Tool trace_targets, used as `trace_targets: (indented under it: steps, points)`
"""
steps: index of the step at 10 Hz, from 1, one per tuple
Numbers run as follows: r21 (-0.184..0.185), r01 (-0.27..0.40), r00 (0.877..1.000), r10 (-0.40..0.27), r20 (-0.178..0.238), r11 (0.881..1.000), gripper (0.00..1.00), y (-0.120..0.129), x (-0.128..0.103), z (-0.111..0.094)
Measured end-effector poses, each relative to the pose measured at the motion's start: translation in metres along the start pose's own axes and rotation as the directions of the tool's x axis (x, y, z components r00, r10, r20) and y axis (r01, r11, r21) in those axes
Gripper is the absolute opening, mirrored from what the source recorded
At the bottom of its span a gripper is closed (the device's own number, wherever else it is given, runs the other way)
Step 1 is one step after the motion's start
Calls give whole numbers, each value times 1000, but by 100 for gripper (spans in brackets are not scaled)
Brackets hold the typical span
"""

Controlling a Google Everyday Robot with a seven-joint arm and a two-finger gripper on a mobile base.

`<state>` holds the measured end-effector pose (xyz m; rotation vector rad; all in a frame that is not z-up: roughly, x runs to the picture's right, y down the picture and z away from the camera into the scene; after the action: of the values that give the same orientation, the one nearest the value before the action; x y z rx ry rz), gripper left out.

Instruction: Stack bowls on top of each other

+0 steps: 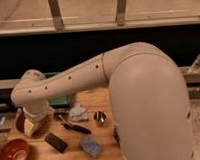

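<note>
A smooth cream-shelled arm is seen, dotted with small dark holes. The pale yellowish gripper is found near left.

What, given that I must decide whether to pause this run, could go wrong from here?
1. The gripper hangs over the purple bowl, and the arm hides most of it; an off-centre grasp could tip it on lifting.
2. The orange-red bowl sits near the front left corner of the table; a nudge might push it off.
3. The black flat object lies close by and may be swept aside.
</note>
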<state>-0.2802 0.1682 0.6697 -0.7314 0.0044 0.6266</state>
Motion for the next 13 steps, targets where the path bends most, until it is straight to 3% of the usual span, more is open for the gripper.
trace_targets:
  steps: [3,9,11,13]
  points:
    - [-59,-6,1000,6,-9,998,80,6,16,27]
    - [-194,43,999,-47,-14,980,80,38,-9,86]
    - [-219,71,997,-78,-22,973,80,51,-15,96]
    - [-229,133,989,-145,-34,964,80,81,-24,103]
